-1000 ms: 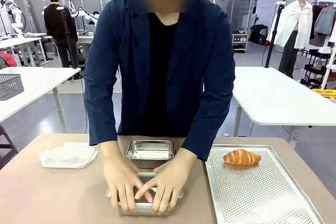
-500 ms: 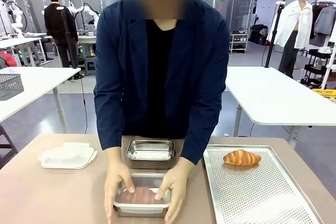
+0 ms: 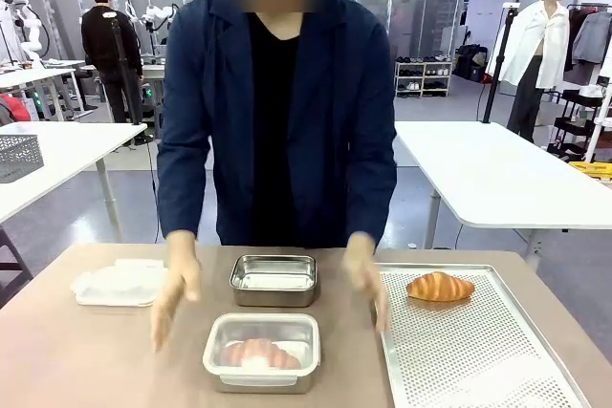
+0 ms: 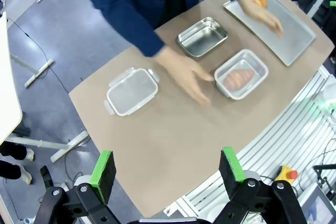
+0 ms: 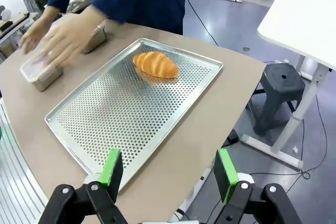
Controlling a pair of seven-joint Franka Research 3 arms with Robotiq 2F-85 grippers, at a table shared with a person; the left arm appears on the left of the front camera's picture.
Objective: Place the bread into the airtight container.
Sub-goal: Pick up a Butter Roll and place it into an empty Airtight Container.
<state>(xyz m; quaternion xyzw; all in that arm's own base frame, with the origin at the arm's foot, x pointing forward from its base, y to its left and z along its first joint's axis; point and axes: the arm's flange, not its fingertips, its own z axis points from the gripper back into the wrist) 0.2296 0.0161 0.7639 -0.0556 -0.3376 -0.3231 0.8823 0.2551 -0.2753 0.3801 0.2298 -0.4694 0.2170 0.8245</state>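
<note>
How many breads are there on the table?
2. One bread lies inside the nearer metal container; the other, a croissant, sits on the perforated tray. None seems hidden.

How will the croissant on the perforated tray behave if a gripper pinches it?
Probably light and fragile: the croissant looks puffy with a ridged crust, so a hard pinch would likely crush it. Unlikely to roll: it lies flat, ends tapered, on the perforated tray. Its matte crust likely grips fine.

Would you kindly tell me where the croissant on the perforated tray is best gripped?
Across its thick middle, from straight above, probably: the croissant lies flat and alone on the tray, its ends taper, and its short width suits the jaws.
</note>
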